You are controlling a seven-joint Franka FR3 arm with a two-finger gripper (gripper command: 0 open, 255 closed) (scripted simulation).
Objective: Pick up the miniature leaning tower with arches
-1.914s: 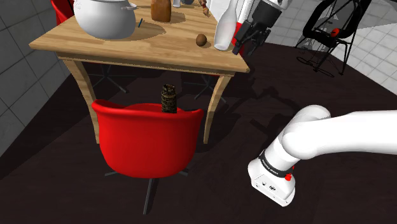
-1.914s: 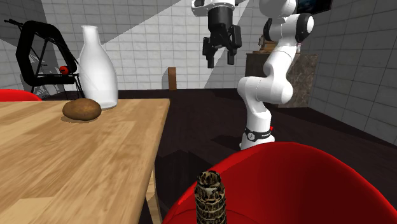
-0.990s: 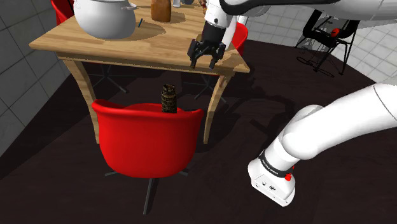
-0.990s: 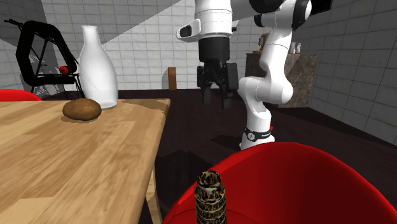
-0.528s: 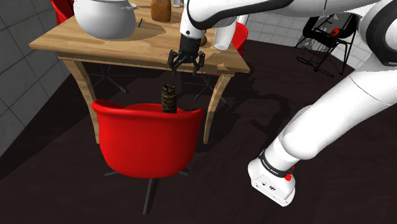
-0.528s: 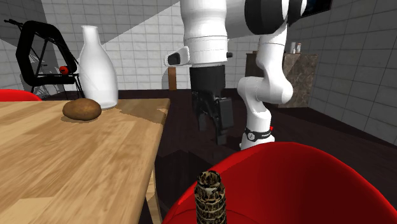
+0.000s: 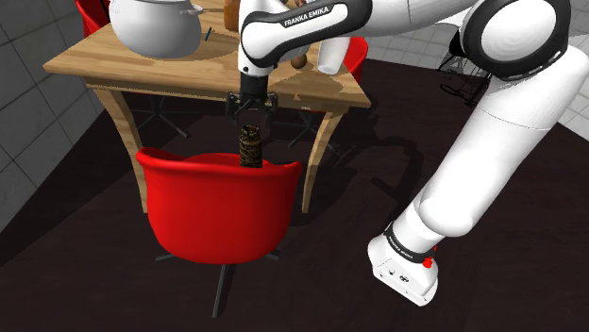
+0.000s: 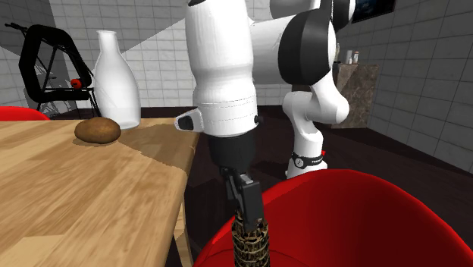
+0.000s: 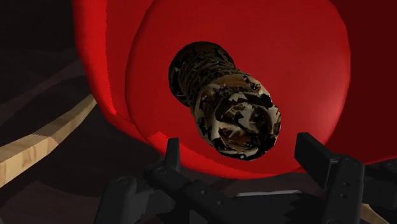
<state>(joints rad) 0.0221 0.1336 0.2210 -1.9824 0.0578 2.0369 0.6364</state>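
While the end effector point(image 7: 251, 112) hangs with its black fingers pointing straight down, the miniature tower point(image 7: 251, 148) stands directly beneath it on the seat of a red chair point(image 7: 219, 206). Seen along the end effector point(image 9: 245, 159), the two fingers point(image 9: 316, 157) are spread wide, one on each side of the tower's mottled brown top point(image 9: 230, 107), with a gap of red seat showing between each finger and the tower, so nothing is clasped. From the second exterior view the end effector point(image 8: 249, 215) reaches down to just above the tiered tower point(image 8: 252, 244); whether a fingertip brushes its rim there cannot be told. The chair's curved back point(image 8: 356, 220) rises on the side of the end effector away from the wooden desk point(image 8: 68, 193). Above and behind the end effector, the desk carries a white bottle point(image 8: 115, 80), a brown lump point(image 8: 97, 130) and a large white pot point(image 7: 156, 25). The white arm point(image 7: 302, 24) arches over the desk's corner to the end effector.
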